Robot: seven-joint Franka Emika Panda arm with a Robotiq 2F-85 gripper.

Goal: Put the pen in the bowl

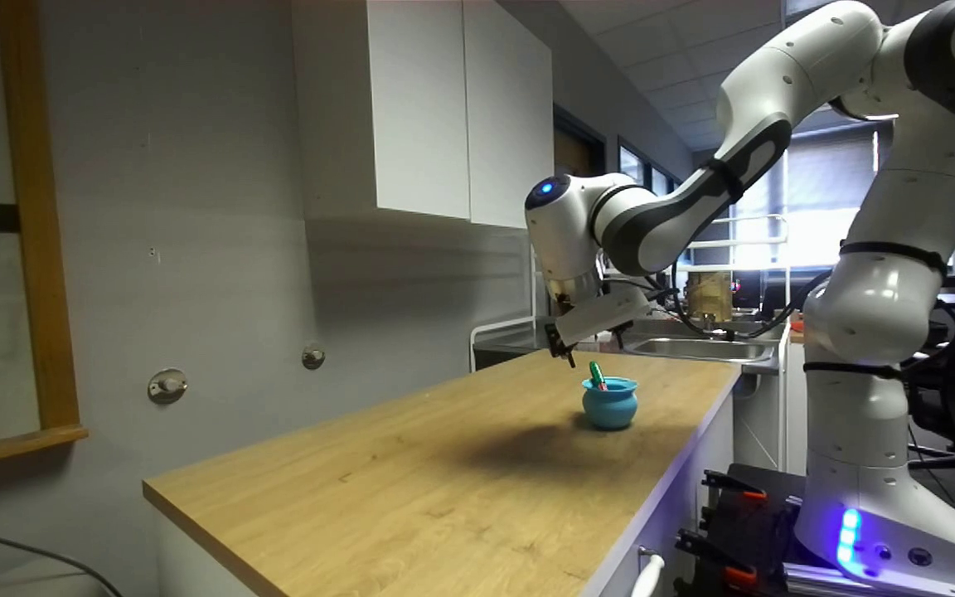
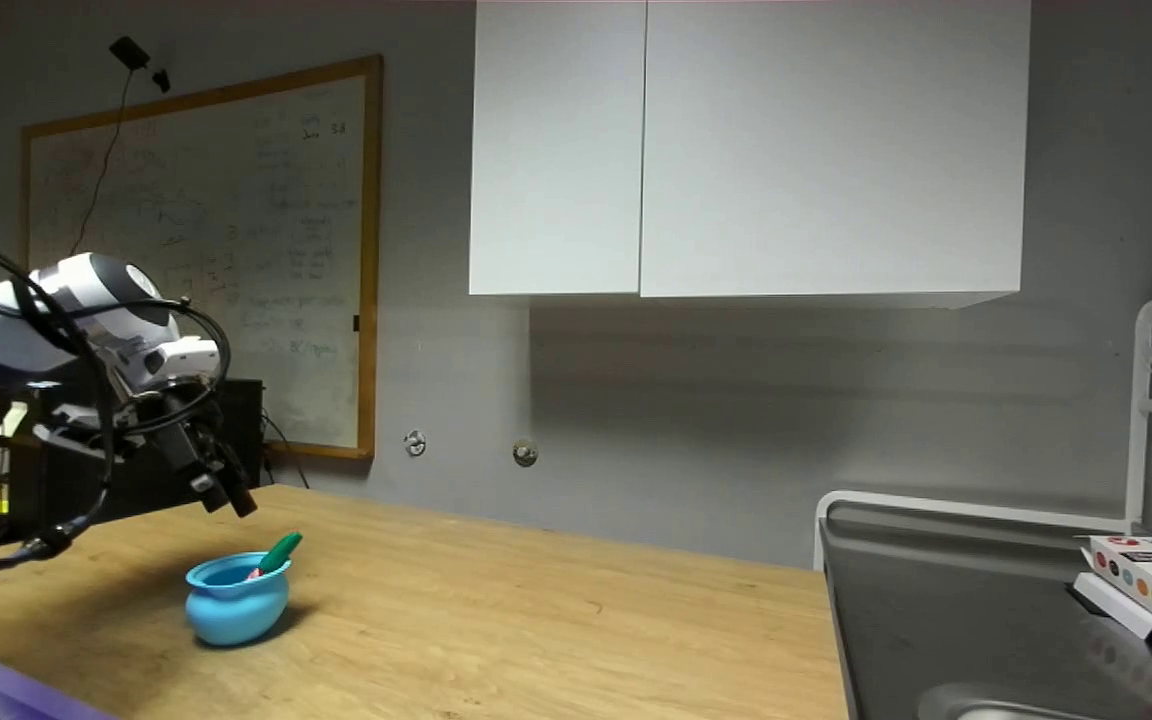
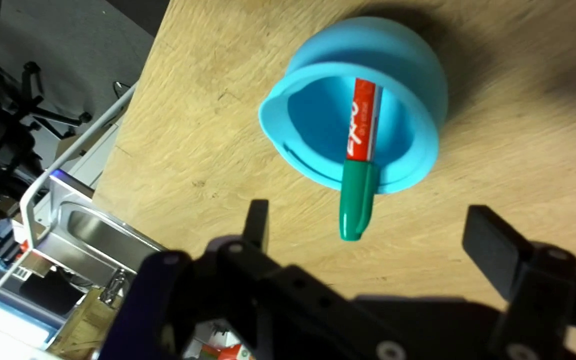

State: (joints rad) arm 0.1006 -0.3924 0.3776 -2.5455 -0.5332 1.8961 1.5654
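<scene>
Expo dry-erase marker (image 3: 359,160): sits aslant in the blue bowl, red barrel inside and capped end out over the bowl's rim; the bowl hides its lower tip in the wrist view.
Green cap (image 3: 357,200): juts beyond the bowl's rim, probably because the marker is too long to lie flat inside; the rim appears to prop it, and the inner wall likely keeps the barrel from sliding.
Blue bowl (image 2: 236,612): upright, mouth up to take the marker; its squat belly should resist the slight pull of the overhanging cap.
Bench (image 2: 556,640): wood-grained, carries the bowl and extends around it, giving what looks like steady footing.
Jaws: spread wide, higher than the bowl and gripping nothing; the wrist view frames the cap between them, while both exterior views show a gap. That spread suits a release, since the bowl now bears the marker.
Sink (image 1: 697,349): behind the bowl in an exterior view, well apart, so presumably no hindrance.
Task state: placement looks complete.
Next move: likely draw back from the bowl without brushing the cap, as a nudge there could lever the marker out.
</scene>
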